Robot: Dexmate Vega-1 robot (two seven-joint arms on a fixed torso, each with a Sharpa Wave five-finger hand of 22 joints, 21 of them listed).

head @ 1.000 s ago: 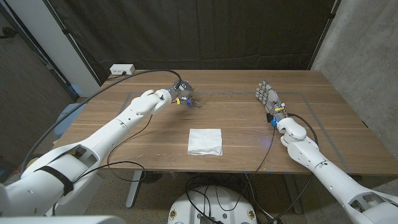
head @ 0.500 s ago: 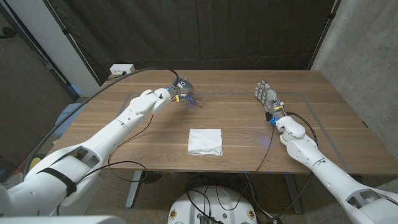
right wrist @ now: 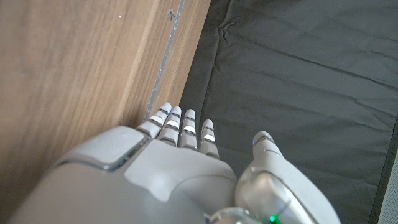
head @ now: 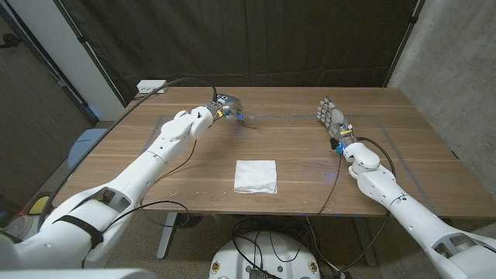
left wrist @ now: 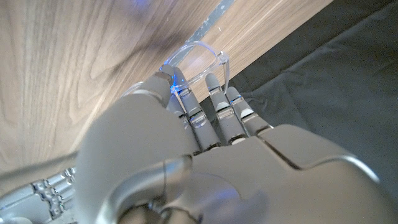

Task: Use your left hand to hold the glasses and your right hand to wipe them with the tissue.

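Note:
The clear-framed glasses [head: 242,118] hang just above the table's far middle, pinched by my left hand [head: 225,104]. In the left wrist view the fingertips [left wrist: 211,84] curl over one clear lens rim of the glasses [left wrist: 204,55], with the thumb against the frame. A white folded tissue [head: 256,176] lies flat on the wood nearer the front, in the middle. My right hand [head: 331,118] stands at the far right with fingers straight and apart, holding nothing; the right wrist view shows that right hand [right wrist: 180,134] beside the table's back edge.
A white power strip [head: 153,86] sits at the table's back left corner. A thin tape outline [head: 310,118] marks a rectangle on the wooden table [head: 403,167]. A black curtain hangs behind the table. A black cable arcs over my left arm.
My left hand has risen a little and shifted toward the table's back, carrying the glasses with it. The right hand and the tissue have stayed put.

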